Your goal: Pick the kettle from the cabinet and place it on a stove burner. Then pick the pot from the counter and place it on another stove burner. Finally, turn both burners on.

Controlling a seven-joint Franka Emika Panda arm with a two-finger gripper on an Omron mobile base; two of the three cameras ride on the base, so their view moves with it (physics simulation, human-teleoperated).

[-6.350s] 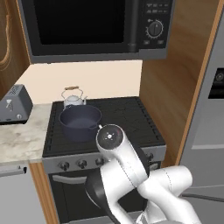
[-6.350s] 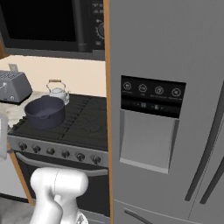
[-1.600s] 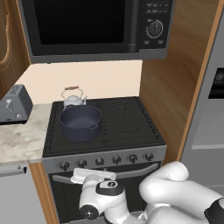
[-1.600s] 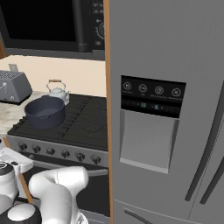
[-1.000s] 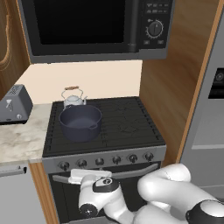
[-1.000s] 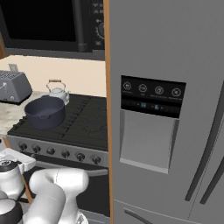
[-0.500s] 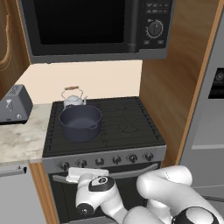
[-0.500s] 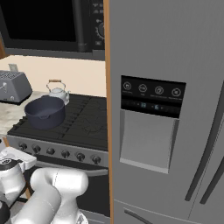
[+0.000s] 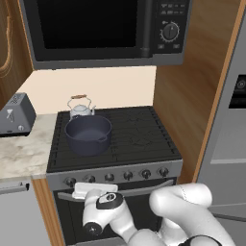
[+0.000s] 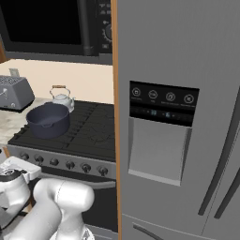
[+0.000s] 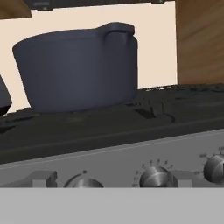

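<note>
1. Knobs come next, by my judgement: kettle (image 9: 80, 110) sits on the far-left burner and pot (image 9: 88, 135) on the near-left burner just in front of it, so both placements look done and only the lighting remains.
2. Claw (image 9: 94, 190) is down in front of the stove's control panel, near the left end of the knob row (image 9: 117, 176). Its fingers are not visible to me, so I cannot tell how wide it is open or whether it has hold of anything.
3. Hand camera looks level at the panel: one knob (image 11: 83, 181) sits low left of centre, another knob (image 11: 156, 176) to its right, a third at the right edge. Pot looms above on the grate (image 11: 144, 109).
4. To do it well, I should first work out which two knobs serve the occupied left burners, then come at each one straight on, centre the fingers around its rim and twist without slipping.
5. Around: toaster (image 9: 16, 115) on the counter (image 9: 24, 153) to the left, microwave (image 9: 103, 29) overhead, fridge (image 10: 180, 117) to the right.
6. Oven door handle (image 9: 144, 188) runs just below the knobs; that is what my wrist could catch.
</note>
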